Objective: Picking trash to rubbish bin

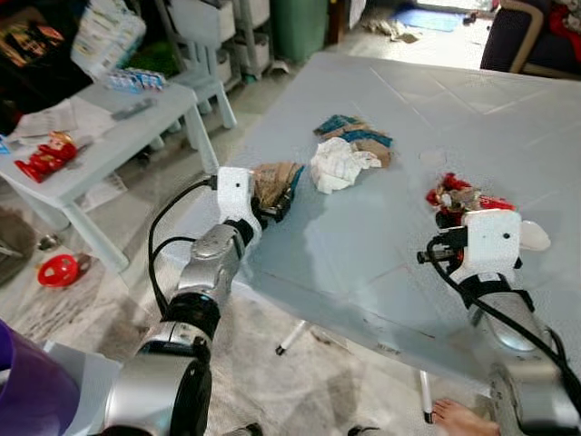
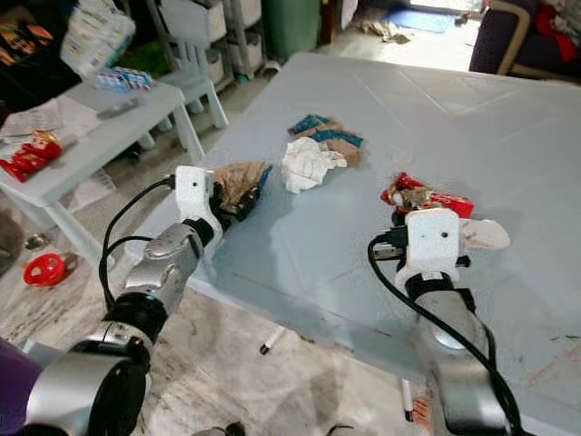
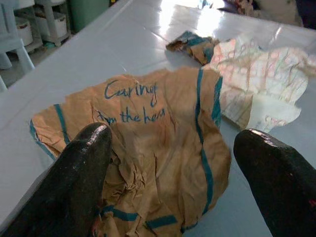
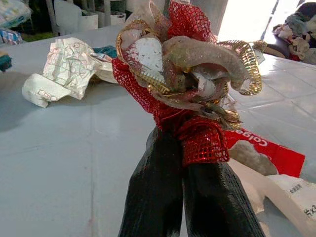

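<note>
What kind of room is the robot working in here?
Probably a lived-in home room: a pale folding table strewn with paper trash, a small white side table holding snack packs, and plastic storage drawers on the floor behind.

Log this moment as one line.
left gripper: open around brown paper bag | right gripper: shut on red mesh ribbon | both over grey table

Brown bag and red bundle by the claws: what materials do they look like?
Brown bag: looks like matte kraft paper, creased, printed in teal. Red bundle: seemingly mesh ribbon with glittery gold trim, open weave visible, pinched in the right claw. The left claw sits open around the bag.
</note>
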Controlling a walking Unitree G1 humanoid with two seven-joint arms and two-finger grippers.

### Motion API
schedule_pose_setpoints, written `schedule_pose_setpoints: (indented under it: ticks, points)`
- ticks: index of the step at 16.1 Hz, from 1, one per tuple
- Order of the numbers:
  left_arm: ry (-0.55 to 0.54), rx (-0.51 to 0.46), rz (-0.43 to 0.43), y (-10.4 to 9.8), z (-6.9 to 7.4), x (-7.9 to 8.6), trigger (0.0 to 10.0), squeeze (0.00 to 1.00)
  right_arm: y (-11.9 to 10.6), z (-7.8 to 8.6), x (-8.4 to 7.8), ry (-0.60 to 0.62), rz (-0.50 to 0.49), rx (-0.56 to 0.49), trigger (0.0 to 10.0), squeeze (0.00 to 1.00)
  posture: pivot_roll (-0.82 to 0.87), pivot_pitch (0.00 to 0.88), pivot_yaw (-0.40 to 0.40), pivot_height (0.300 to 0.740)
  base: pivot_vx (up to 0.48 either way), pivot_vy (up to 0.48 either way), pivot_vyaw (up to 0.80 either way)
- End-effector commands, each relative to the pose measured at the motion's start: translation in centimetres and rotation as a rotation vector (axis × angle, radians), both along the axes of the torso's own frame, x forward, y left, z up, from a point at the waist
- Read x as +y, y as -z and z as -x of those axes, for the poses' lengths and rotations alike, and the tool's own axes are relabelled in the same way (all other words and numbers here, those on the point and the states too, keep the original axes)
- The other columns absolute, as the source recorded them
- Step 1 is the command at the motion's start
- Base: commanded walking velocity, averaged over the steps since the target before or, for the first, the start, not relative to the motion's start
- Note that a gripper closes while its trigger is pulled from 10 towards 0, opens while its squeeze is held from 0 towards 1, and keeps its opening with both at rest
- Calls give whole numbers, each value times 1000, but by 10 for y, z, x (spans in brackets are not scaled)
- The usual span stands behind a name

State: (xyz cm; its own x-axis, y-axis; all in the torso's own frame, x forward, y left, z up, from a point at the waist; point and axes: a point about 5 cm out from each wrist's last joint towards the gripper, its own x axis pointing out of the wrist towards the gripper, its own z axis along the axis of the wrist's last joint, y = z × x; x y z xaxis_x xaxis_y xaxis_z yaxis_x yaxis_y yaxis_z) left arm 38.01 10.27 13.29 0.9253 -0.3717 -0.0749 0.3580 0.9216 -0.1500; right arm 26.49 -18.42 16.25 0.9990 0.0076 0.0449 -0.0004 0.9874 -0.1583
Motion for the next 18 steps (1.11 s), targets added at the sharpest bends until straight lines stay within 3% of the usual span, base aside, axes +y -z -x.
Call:
schedule_pose_setpoints:
  ticks: [1,4,5,6,18]
  points:
    - [-25,13,-33,3,-1,6,10000,0,-3,3,2,-18,5,2,0,0,-225,158,57,740,0,0,0]
    - [-49,32,-64,9,-1,12,10000,0,-5,-1,6,-26,-4,2,0,0,-221,141,52,740,0,0,0]
    - [-55,39,-74,13,0,15,4431,0,-6,-5,11,-50,-8,-2,0,0,-214,124,50,740,0,0,0]
    - [-52,41,-75,14,1,16,0,0,-7,-7,13,-58,-10,-3,0,0,-204,111,50,740,0,0,0]
    - [-41,10,-66,10,-1,25,0,0,-7,-28,24,-66,-48,-36,0,0,-144,55,87,740,0,0,0]
